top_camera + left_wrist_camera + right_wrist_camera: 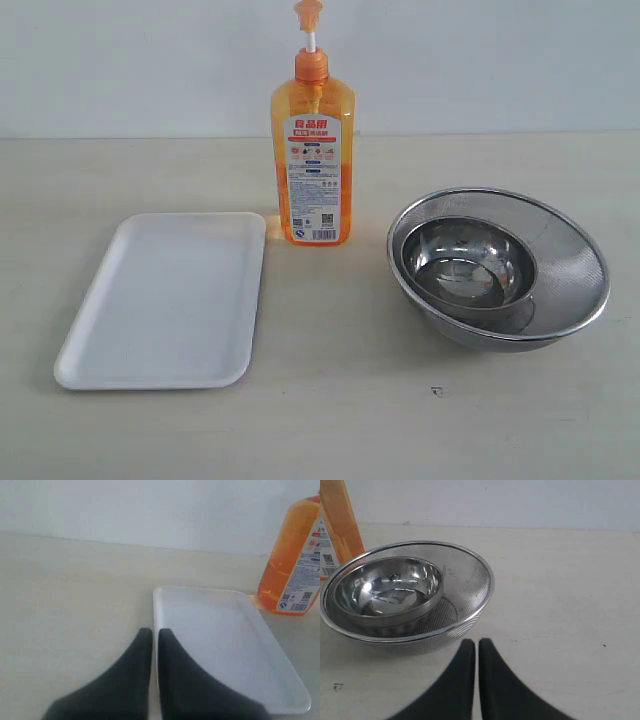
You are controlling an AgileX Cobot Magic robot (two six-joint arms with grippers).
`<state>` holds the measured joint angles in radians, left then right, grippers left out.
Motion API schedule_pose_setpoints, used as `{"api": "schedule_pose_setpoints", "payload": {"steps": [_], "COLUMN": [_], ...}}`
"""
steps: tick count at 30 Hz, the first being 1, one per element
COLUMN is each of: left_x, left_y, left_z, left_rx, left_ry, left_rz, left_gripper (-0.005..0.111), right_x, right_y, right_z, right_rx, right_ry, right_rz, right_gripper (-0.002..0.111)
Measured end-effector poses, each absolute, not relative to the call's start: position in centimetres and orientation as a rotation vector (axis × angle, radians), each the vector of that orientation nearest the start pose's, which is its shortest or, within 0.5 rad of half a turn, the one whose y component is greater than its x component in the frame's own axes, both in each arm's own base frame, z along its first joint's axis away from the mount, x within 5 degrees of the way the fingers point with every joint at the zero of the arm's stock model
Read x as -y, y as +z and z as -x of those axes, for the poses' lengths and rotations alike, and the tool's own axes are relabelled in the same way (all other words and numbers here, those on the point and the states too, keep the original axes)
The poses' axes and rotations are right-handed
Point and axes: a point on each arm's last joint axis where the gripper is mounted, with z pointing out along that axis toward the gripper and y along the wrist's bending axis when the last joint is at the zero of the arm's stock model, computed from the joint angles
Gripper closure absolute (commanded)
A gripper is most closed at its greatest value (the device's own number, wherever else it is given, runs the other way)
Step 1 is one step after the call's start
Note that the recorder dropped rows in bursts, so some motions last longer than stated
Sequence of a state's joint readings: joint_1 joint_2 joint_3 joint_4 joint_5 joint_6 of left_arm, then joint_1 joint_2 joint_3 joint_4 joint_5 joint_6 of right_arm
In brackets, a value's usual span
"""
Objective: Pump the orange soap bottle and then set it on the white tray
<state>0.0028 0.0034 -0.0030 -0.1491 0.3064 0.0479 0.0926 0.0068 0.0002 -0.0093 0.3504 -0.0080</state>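
The orange soap bottle (312,165) stands upright at the back middle of the table, pump head raised on its white stem; its side also shows in the left wrist view (295,560) and the right wrist view (335,530). The white tray (165,300) lies flat to the bottle's front left, with nothing on it (230,645). My left gripper (155,632) is shut and holds nothing, hovering in line with the tray's left edge. My right gripper (475,642) is shut too, just short of the steel bowls. Neither gripper appears in the exterior view.
A steel mesh bowl (575,245) with a smaller steel bowl (470,262) inside it sits right of the bottle, also seen in the right wrist view (470,575). A white wall backs the table.
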Motion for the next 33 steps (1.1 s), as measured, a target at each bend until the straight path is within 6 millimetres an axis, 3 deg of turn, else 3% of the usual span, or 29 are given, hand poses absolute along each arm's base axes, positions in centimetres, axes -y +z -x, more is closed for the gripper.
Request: {"api": "schedule_pose_setpoints", "payload": {"steps": [19, 33], "left_x": [0.4, 0.2], "left_y": [18.7, 20.0], "left_z": [-5.4, -5.6], "left_rx": [-1.783, -1.643], "left_ry": [-0.106, -0.093], "left_rz": [0.055, 0.066], "left_gripper": [0.102, 0.102], "right_x": [-0.5, -0.5], "right_y": [18.2, 18.2], "right_z": [-5.4, -5.4], "right_rx": [-1.835, -1.835], "right_ry": [0.050, 0.050], "right_rz": [0.098, 0.098], "right_gripper": [0.108, 0.108]}}
